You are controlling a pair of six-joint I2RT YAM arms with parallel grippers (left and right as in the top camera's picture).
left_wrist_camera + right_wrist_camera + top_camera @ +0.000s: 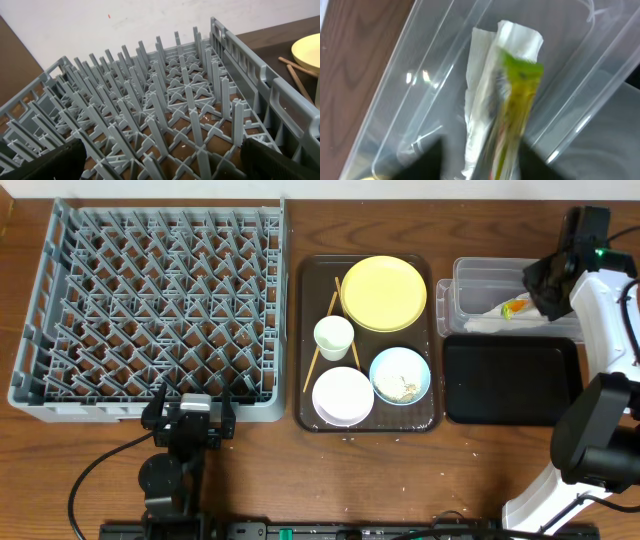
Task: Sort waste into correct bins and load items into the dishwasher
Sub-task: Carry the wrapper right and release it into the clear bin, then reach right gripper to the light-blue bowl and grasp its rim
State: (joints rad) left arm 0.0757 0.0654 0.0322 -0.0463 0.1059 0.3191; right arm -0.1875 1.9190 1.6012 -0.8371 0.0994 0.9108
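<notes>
Hanging over the clear plastic tub (415, 80) at the far right of the table (450, 480), the right gripper (540, 292) points down into it. In the right wrist view its two dark fingers (427, 162) stand apart at the bottom edge. The green-and-yellow wrapper (517, 105) and the crumpled white paper scrap (480, 95) run up between them, both blurred. Whether the pads pinch either one cannot be told. Both pieces lie within the tub's walls.

Just in front of the tub sits the glossy black tray (510, 380), with nothing visible in it.

To the left of both bins lies the dark brown serving tray (310, 310). It carries the round yellow plate (383, 292) at the back and the small white cup (333, 336) near the middle. The white bowl (343, 395) is at the front, and the light blue bowl (400, 375) beside it holds whitish rice scraps (405, 388). The two wooden chopsticks (314, 362) lie slanted on either side of the cup.

The left gripper (190, 415) sits at the near edge of the grey dish rack (150, 300). Its jaws are spread wide and hold nothing. The rack's pegs carry no dishes.
</notes>
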